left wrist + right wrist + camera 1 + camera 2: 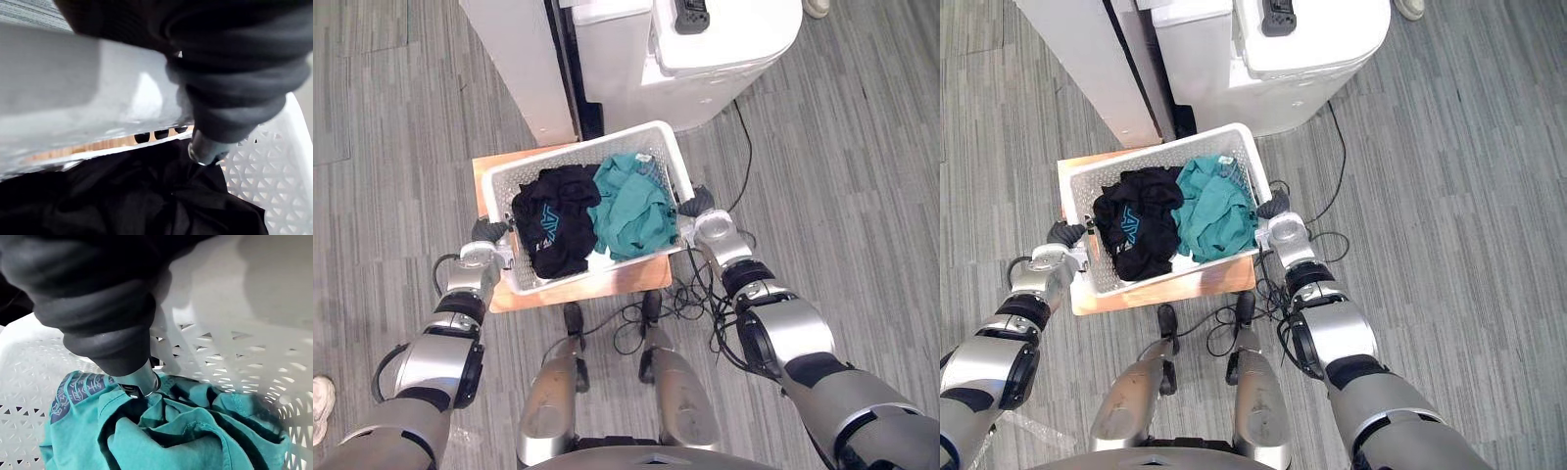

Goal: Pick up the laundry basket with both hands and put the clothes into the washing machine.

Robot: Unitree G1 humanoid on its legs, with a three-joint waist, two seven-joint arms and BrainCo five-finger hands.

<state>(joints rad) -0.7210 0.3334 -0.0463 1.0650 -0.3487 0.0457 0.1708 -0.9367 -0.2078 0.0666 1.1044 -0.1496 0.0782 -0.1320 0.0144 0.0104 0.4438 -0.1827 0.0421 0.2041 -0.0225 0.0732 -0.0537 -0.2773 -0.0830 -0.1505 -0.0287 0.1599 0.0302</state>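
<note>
At the basket's 9 o'clock end, left hand point(490, 231): I see it clamped on the laundry basket point(607, 152). Its dark fingertips point(161, 133) poke through under the white rim, and its thumb point(205, 147) goes over the rim onto the black clothes point(553, 220).
At its 3 o'clock end, right hand point(700, 203): thumb point(142, 379) hooked over the rim, tip on the teal clothes point(631, 211). The fingers lie behind the wall, so I cannot tell their curl.
Arms: both reach forward, one to each short end.
Basket look: white, lattice-walled, rectangular.
Basket place: over a wooden stool point(607, 284) at my 12 o'clock; I cannot tell whether they touch.
Load: black heap in the 9 o'clock half, teal heap in the 3 o'clock half, the two touching.
Beyond it at 1 o'clock, washing machine point(724, 39): white.
</note>
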